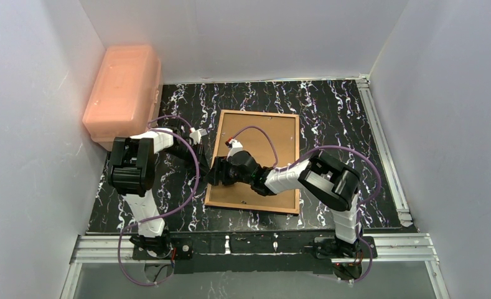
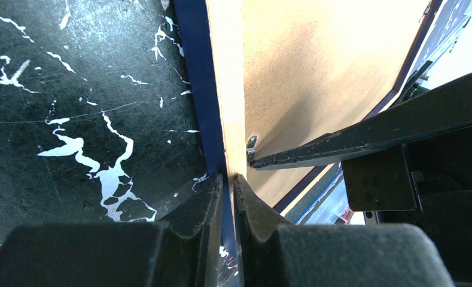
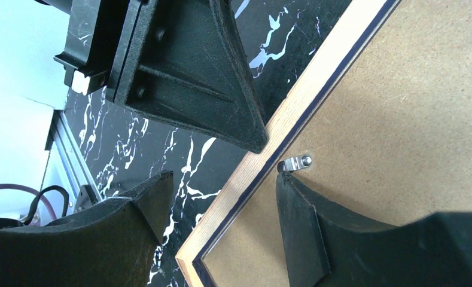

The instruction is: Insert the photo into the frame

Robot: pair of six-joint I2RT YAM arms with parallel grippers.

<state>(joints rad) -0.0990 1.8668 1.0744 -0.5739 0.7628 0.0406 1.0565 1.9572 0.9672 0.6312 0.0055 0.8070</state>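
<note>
Frame (image 1: pixel 259 113), large rectangular, navy-blue border, light wood rear edges: face down, mid-table, plain brown backing board (image 1: pixel 283 137) uppermost. Photo not in view.
Left pincer (image 2: pixel 227 176): narrow, clamped on frame's left rim.
Right pincer (image 3: pixel 221 179): wide, holding nothing, straddling same rim beside small silver metal clip (image 3: pixel 296 162).
Risks:
- Thin-rim grip may slip if rim lifted.
- Pincers close together, collision possible.
- Right finger may snag clip and drag frame across black white-veined table (image 1: pixel 330 106).

Face-down, the frame (image 1: pixel 260 113) hides its glazed front.
</note>
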